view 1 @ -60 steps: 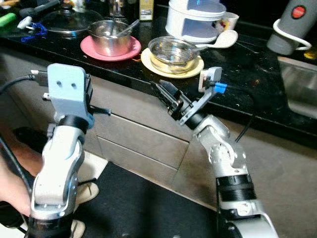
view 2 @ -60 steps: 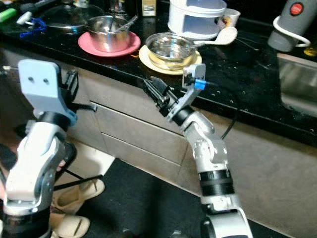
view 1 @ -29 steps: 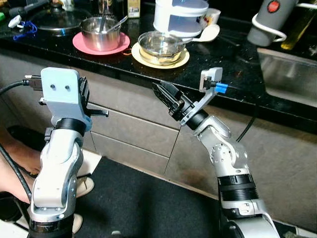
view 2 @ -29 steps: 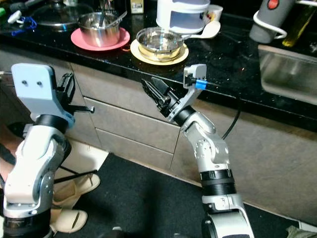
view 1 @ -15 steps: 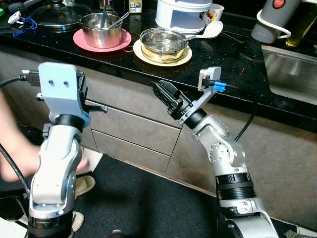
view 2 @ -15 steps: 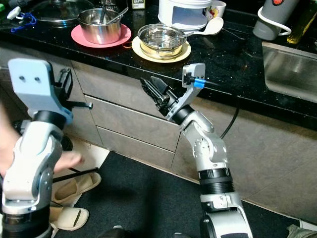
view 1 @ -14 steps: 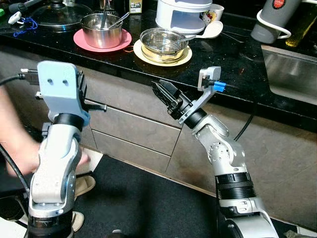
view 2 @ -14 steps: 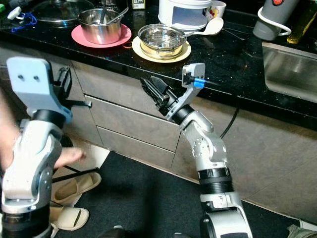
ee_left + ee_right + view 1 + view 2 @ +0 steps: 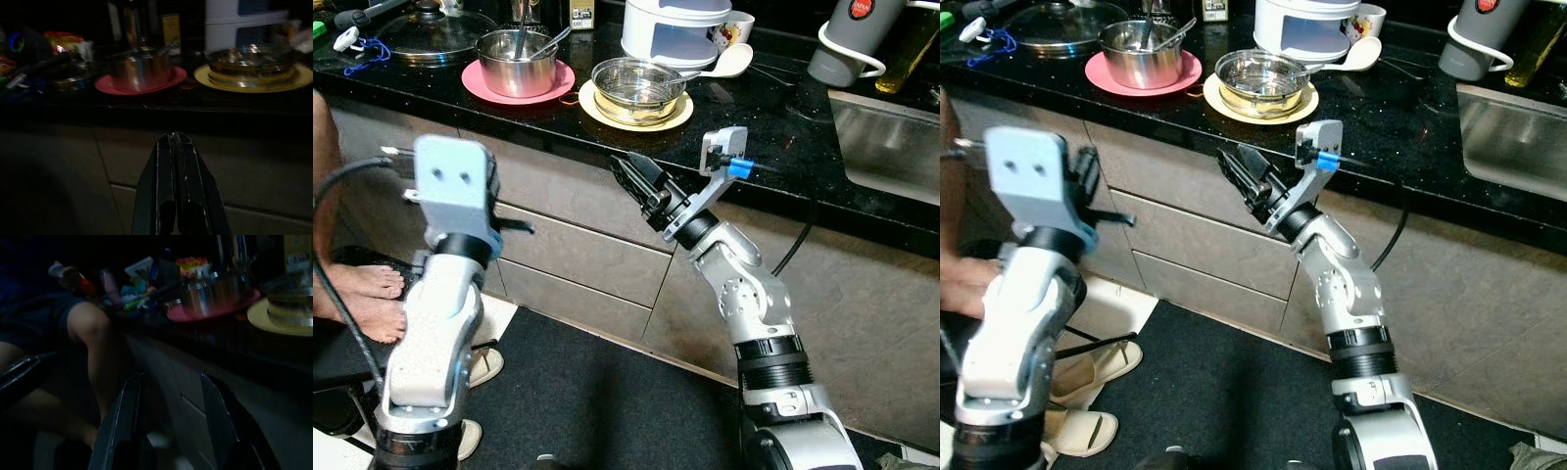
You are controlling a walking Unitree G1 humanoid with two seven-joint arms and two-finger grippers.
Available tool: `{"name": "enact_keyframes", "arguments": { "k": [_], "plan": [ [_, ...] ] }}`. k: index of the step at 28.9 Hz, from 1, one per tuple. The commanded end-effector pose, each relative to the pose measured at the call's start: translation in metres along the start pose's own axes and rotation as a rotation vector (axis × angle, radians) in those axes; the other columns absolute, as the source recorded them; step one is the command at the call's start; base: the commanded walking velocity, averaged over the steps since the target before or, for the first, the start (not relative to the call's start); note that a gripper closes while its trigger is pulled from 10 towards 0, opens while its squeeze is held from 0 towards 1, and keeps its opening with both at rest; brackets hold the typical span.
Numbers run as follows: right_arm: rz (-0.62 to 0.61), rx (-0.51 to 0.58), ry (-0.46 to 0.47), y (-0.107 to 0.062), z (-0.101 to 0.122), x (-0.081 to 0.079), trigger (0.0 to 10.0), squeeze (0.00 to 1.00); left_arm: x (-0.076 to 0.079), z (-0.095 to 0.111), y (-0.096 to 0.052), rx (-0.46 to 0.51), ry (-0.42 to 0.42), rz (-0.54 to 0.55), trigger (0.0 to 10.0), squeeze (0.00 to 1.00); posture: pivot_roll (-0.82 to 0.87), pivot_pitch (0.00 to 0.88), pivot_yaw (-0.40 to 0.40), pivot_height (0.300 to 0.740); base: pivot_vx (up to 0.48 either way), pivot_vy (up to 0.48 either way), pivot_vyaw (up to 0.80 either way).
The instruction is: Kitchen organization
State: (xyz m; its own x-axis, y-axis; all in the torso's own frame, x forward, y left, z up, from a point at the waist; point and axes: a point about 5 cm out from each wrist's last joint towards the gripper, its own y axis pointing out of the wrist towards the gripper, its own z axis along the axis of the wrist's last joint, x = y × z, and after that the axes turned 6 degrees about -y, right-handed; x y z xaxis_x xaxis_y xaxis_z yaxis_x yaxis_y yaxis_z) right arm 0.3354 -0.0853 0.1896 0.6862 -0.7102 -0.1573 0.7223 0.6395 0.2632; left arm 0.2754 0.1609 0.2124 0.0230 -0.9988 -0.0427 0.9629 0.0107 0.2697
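While bowls sit above, right hand (image 9: 636, 176) gapes.

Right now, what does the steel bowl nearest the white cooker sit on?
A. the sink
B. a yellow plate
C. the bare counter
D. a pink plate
B: the steel bowl by the white cooker rests on a yellow plate; the pink plate carries the pot.

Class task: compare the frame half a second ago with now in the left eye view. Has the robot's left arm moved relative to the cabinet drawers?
Yes. The left gripper and its grey wrist block have shifted toward the robot's right across the drawer fronts, while the counter dishes barely changed position.
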Motion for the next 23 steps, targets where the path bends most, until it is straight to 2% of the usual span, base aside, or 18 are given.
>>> {"name": "enact_keyframes", "arguments": {
  "k": [1, 5, 6, 9, 10, 13, 17, 23],
  "plan": [
    [-0.015, -0.020, -0.010, -0.006, -0.009, 0.003, 10.0, 0.00, 0.003, -0.010, -0.002, -0.023, 0.008, -0.017, 10.0, 0.00, 0.06, 0.058, -0.041, 0.732, 0.000, 0.000, 0.00],
    [0.011, -0.029, 0.007, -0.021, -0.021, 0.001, 10.0, 0.00, 0.010, -0.035, -0.014, -0.097, -0.015, -0.057, 10.0, 0.00, 0.06, 0.050, -0.049, 0.732, 0.000, 0.000, 0.00],
    [0.011, -0.029, 0.007, -0.021, -0.021, 0.001, 10.0, 0.00, 0.010, -0.035, -0.014, -0.097, -0.015, -0.057, 10.0, 0.00, 0.06, 0.050, -0.049, 0.732, 0.000, 0.000, 0.00],
    [0.022, -0.091, 0.026, -0.033, -0.039, -0.002, 10.0, 0.00, 0.024, -0.053, -0.033, -0.172, -0.028, -0.147, 10.0, 0.00, 0.07, 0.044, -0.063, 0.732, 0.000, 0.000, 0.00],
    [0.022, -0.091, 0.026, -0.033, -0.039, -0.002, 10.0, 0.00, 0.024, -0.053, -0.033, -0.172, -0.028, -0.147, 10.0, 0.00, 0.07, 0.044, -0.063, 0.732, 0.000, 0.000, 0.00],
    [0.026, -0.111, 0.040, -0.036, -0.047, -0.005, 10.0, 0.00, 0.034, -0.063, -0.047, -0.215, -0.035, -0.192, 10.0, 0.00, 0.06, 0.053, -0.067, 0.732, 0.000, 0.000, 0.00],
    [0.017, -0.114, 0.046, -0.036, -0.047, -0.003, 10.0, 0.00, 0.033, -0.065, -0.047, -0.220, -0.043, -0.186, 10.0, 0.00, 0.06, 0.052, -0.068, 0.732, 0.000, 0.000, 0.00],
    [-0.042, -0.096, 0.112, -0.043, -0.047, 0.009, 10.0, 0.00, 0.028, -0.072, -0.045, -0.228, -0.101, -0.146, 10.0, 0.00, 0.03, 0.062, -0.058, 0.732, 0.000, 0.000, 0.00]
  ]
}}
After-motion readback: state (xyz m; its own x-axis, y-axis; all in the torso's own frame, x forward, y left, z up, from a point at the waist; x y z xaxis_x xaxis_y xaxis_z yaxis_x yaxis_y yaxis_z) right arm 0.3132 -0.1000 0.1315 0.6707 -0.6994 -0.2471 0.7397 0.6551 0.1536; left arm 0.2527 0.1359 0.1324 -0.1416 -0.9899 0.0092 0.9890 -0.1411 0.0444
